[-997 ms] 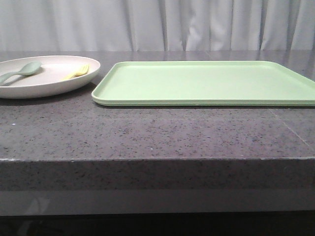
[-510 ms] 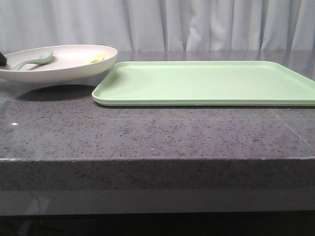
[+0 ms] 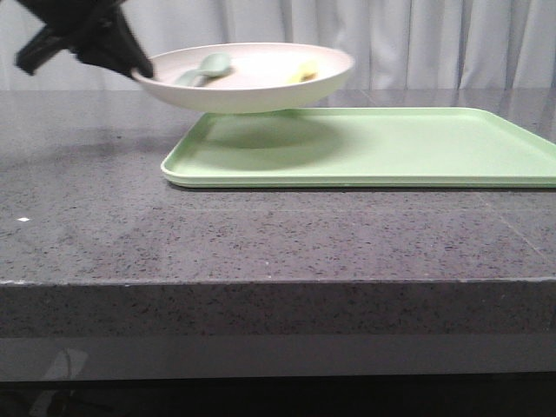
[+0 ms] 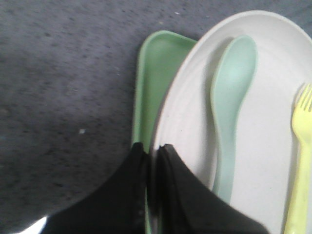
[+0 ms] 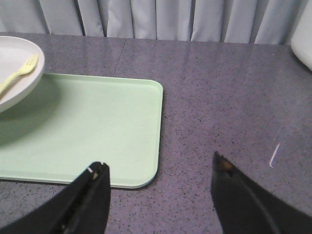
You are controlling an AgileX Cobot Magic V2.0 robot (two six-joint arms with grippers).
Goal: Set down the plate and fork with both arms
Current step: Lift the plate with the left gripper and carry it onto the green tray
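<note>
The plate is hanging above the tray's left end, the left gripper pinching its rim while the right gripper is waiting spread, and any tilt risks sliding the fork and spoon off.

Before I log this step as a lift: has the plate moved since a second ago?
Yes. The plate, gripped at its rim by the left gripper, has risen off the table and shifted right, now hanging over the left end of the green tray.
</note>
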